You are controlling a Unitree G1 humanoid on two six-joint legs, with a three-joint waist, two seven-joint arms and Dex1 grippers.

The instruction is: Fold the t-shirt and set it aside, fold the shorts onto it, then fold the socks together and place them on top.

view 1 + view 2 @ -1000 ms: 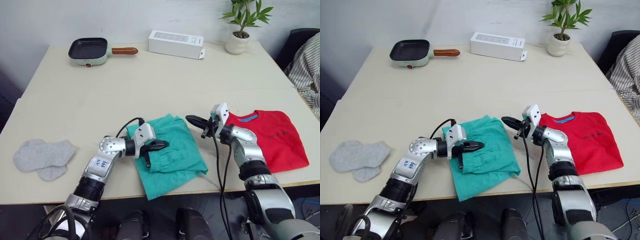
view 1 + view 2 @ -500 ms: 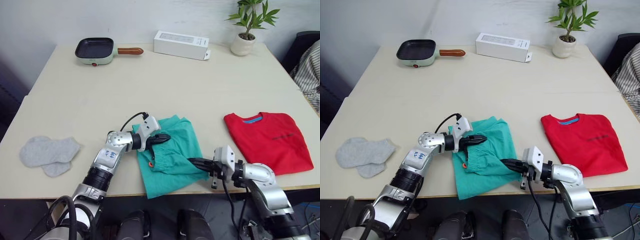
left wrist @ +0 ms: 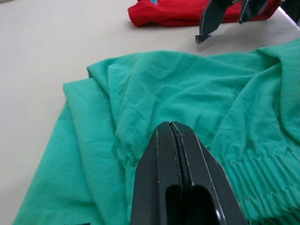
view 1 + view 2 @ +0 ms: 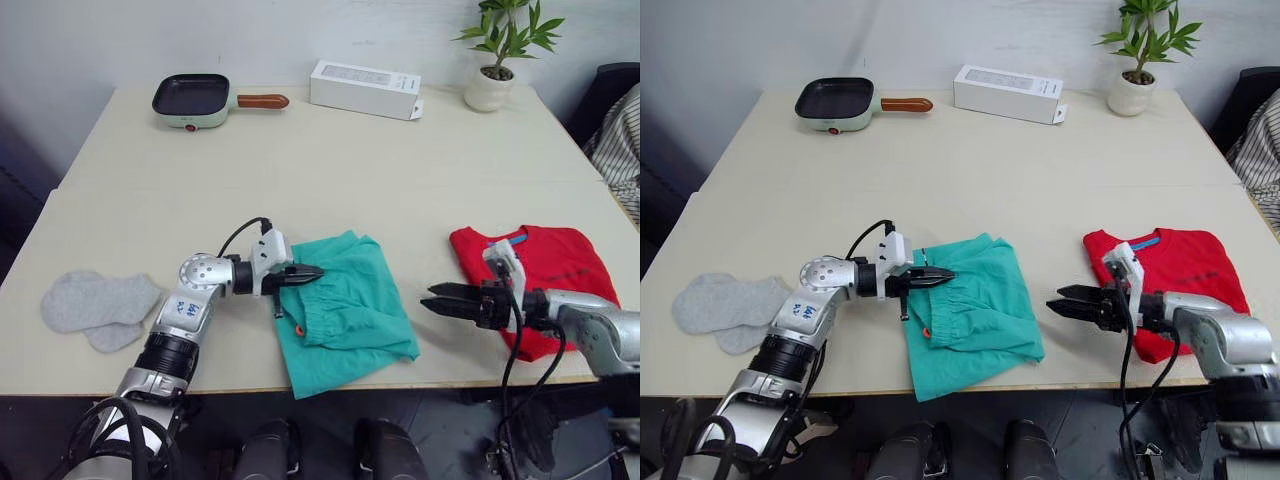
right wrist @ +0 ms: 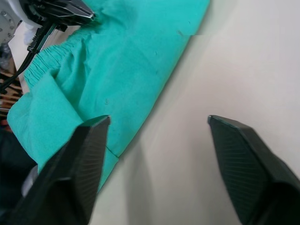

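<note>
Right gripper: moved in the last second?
Yes. The right gripper went from the shorts' right side towards the t-shirt.

Both arms are silver-grey metal with rounded joint housings and black ribbed bands at the forearms. The left arm carries a white label with blue handwritten marks. A white block sits at each wrist, black cables looping from it. The left gripper [image 4: 310, 271] and right gripper [image 4: 436, 300] have tapered black fingers.
</note>
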